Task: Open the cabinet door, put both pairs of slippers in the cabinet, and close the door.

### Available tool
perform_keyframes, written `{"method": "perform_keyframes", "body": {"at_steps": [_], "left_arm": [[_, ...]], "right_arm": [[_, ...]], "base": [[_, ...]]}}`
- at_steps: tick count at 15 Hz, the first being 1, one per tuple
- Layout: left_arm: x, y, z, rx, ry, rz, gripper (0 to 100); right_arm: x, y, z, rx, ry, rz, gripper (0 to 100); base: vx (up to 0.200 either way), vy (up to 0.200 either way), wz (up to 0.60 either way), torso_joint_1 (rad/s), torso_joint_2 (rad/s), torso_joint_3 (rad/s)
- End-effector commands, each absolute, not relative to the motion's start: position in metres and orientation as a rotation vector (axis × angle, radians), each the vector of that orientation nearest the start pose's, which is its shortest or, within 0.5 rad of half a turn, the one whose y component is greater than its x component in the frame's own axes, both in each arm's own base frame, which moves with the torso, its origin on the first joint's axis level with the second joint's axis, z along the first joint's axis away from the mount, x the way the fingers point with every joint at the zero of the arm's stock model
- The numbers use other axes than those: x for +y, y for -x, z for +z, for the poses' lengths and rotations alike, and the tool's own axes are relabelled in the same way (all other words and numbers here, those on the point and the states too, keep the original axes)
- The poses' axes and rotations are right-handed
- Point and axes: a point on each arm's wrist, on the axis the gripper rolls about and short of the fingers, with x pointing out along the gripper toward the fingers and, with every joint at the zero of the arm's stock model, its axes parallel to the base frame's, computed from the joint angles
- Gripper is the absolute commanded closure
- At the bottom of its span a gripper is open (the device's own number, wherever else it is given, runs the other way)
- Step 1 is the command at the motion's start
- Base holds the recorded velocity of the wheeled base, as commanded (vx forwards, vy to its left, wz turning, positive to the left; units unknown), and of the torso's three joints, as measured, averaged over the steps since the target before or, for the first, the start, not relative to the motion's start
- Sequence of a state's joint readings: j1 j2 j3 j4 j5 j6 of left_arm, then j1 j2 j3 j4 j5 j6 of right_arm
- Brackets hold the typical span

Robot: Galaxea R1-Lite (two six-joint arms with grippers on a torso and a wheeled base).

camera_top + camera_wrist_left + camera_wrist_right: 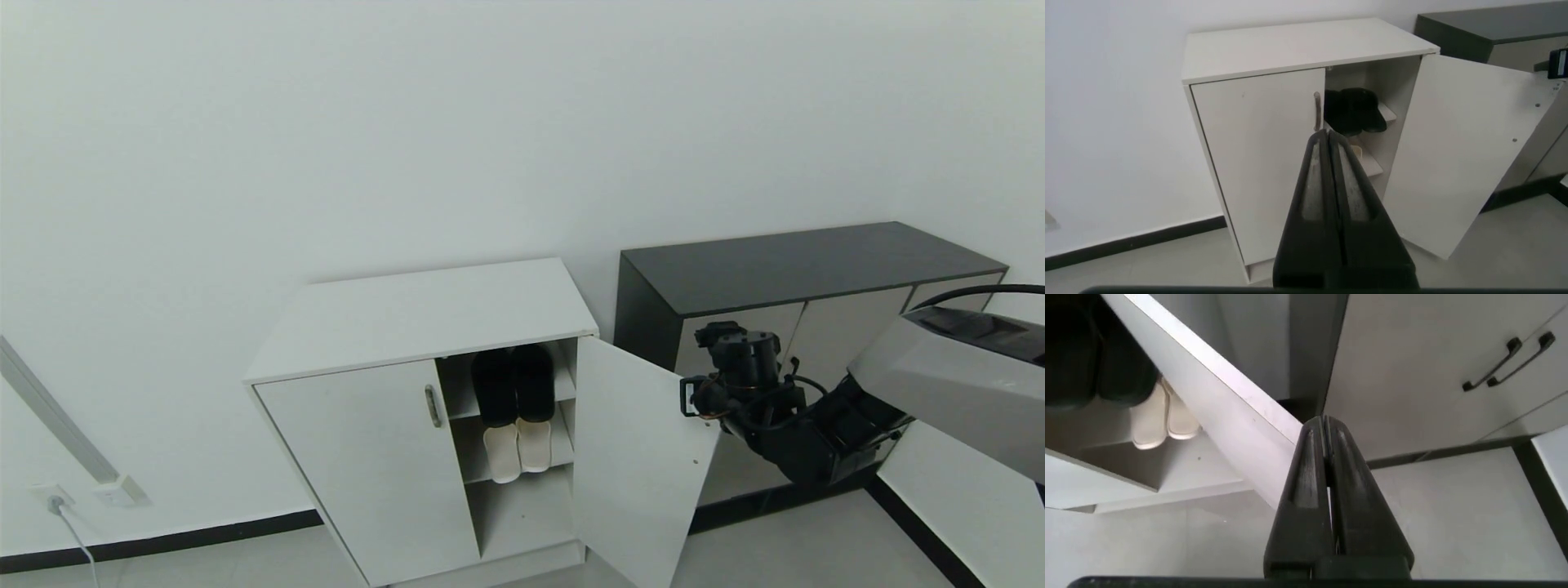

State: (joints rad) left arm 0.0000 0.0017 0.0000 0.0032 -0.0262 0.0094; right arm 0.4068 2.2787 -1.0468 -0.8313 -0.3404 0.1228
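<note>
The white cabinet (424, 314) stands against the wall with its left door (367, 474) closed and its right door (637, 465) swung out partway. Inside, a black pair of slippers (514, 384) lies on the upper shelf and a white pair (517, 449) on the shelf below. My right gripper (690, 400) is shut with nothing in it, at the outer edge of the open door (1225, 400); its own view (1325, 423) has both pairs (1163, 420) behind the panel. My left gripper (1328, 135) is shut and empty, some way in front of the cabinet near the closed door's handle (1316, 110).
A low sideboard with a dark top (800, 261) stands close on the cabinet's right, just behind my right arm; its door handles (1503, 363) show nearby. A plugged-in wall socket (53, 498) is low on the wall at far left. Pale floor lies in front.
</note>
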Motion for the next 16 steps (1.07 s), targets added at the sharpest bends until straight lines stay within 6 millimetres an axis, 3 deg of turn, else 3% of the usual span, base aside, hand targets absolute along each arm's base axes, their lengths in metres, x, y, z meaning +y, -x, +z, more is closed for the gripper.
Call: {"method": "perform_keyframes", "body": {"at_steps": [1,5,12,16], "left_arm": [[-0.001,0.023,0.075,0.004,-0.009,-0.026,100],[-0.001,0.023,0.075,0.004,-0.009,-0.026,100],[-0.001,0.023,0.075,0.004,-0.009,-0.026,100],[-0.001,0.023,0.075,0.004,-0.009,-0.026,100]], "right_arm": [[0.158,-0.386,0.045,0.384,0.030,0.040,100],[0.167,-0.373,0.047,0.396,0.042,0.073,100],[0.222,-0.304,0.071,0.389,0.082,0.277,100],[0.224,-0.287,0.085,0.370,0.076,0.312,100]], "base": [[0.000,0.000,0.00,0.000,0.00,0.000],[0.000,0.000,0.00,0.000,0.00,0.000],[0.000,0.000,0.00,0.000,0.00,0.000],[0.000,0.000,0.00,0.000,0.00,0.000]]}}
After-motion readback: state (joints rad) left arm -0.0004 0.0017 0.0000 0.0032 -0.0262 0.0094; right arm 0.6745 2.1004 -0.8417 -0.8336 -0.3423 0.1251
